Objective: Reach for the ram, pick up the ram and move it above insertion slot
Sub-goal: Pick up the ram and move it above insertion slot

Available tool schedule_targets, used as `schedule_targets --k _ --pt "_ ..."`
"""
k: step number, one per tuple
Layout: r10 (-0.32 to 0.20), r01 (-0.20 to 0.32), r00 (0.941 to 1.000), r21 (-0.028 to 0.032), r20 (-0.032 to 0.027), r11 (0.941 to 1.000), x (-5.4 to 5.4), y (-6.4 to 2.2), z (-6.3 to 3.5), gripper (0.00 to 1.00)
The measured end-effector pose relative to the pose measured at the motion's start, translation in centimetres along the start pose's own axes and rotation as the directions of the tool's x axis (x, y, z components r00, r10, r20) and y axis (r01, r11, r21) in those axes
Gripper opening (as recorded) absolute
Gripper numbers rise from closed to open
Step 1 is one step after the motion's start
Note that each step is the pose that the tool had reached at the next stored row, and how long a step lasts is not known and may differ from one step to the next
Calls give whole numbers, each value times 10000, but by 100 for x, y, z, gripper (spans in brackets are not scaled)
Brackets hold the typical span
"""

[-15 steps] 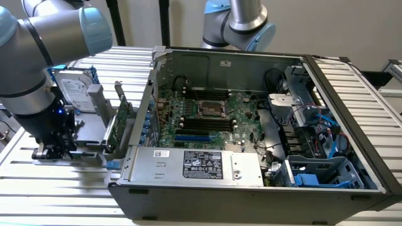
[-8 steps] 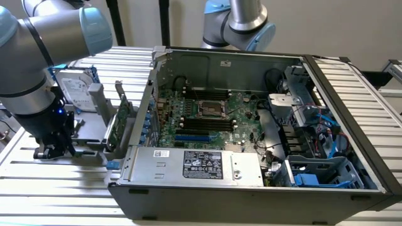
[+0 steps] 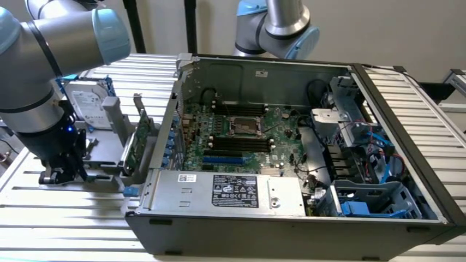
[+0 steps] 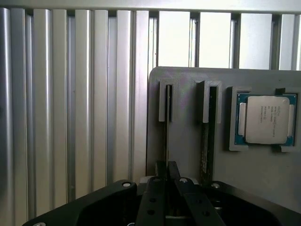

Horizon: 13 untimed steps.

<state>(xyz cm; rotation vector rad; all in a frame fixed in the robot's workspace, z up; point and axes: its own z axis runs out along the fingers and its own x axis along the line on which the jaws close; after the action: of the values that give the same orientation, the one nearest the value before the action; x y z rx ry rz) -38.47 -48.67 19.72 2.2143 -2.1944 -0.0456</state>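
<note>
Sits low at grey holder (image 4: 263, 174) on worktop (image 3: 65, 213), exterior view's left of open case (image 3: 291, 232) | seems to pinch ram (image 4: 167, 132) with pincer (image 4: 167, 165) | ram on edge in holder slot, second from processor chip (image 4: 265, 120)

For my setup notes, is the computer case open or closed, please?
Open: the computer case lies with its side panel off, and the motherboard shows inside.

One open computer case (image 3: 291, 234), one power supply (image 3: 182, 194), two robot arms (image 3: 51, 60), one gripper (image 4: 167, 174), one hard drive (image 3: 87, 106), one expansion card (image 3: 137, 144), one CPU (image 4: 266, 118), two slotted brackets (image 4: 165, 101).
</note>
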Motion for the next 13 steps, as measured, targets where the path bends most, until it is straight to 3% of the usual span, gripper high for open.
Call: schedule_targets --k 13 --pt "292 -292 9996 -12 10 9996 1 1 -14 13"
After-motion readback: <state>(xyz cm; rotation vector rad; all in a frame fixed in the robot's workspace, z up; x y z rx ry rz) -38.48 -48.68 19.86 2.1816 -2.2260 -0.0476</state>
